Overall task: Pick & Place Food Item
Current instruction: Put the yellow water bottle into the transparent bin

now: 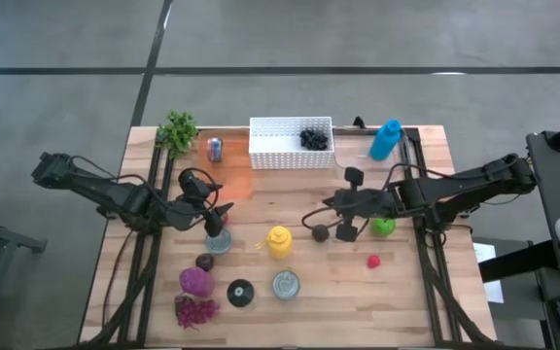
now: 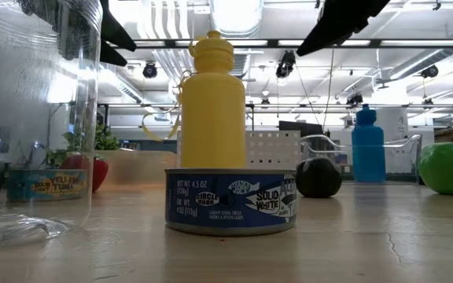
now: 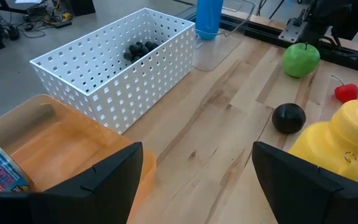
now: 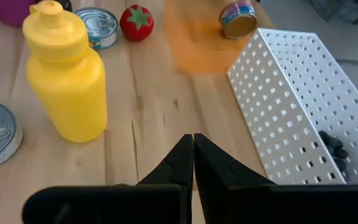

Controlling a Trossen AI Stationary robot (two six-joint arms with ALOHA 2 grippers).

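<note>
Grapes lie already inside the white basket, while the right gripper, fingers pressed together and empty, hangs just below it and the left gripper, spread wide, waits beside the orange tray, probably between picks.
</note>
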